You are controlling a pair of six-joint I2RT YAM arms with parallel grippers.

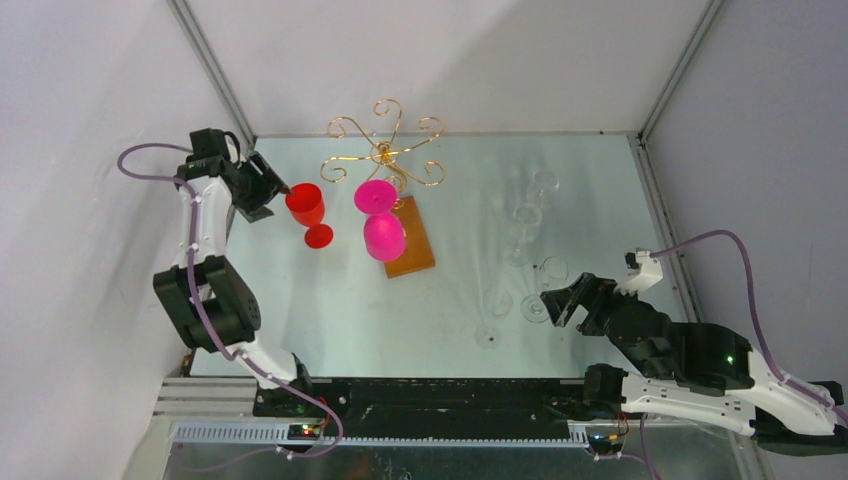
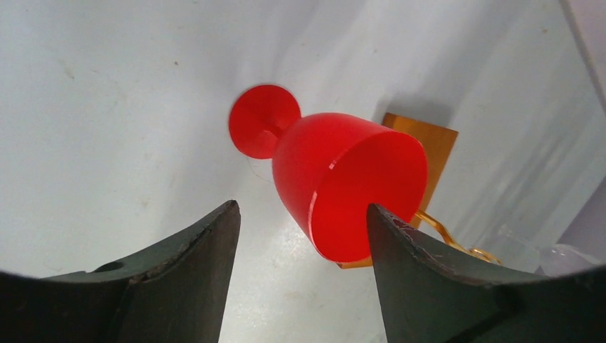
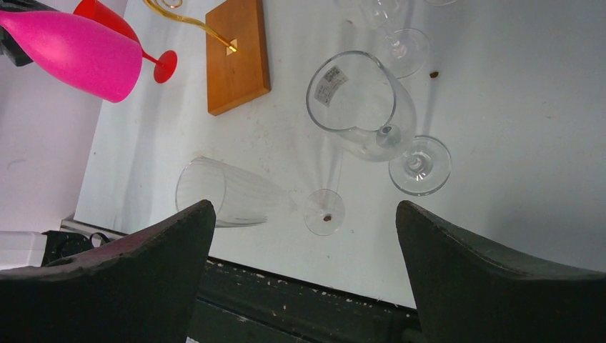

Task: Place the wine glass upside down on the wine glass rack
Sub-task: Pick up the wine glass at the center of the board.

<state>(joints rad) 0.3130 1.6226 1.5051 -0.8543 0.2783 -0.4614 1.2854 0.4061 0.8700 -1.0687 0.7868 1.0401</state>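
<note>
Red wine glass (image 1: pixel 307 207) stands on the table (image 1: pixel 330 320) beside the wine glass rack (image 1: pixel 385 152). Left tool (image 1: pixel 275 194) wide open, empty, at its bowl: centre, close gently. Right tool (image 1: pixel 552 308) open, empty.

You won't find any words or numbers you can read here. The only label is a small white sticker (image 3: pixel 330 76) on the bowl of a clear glass (image 3: pixel 361 114), on the right half of the desk (its dark marks are too tiny to make out).
</note>
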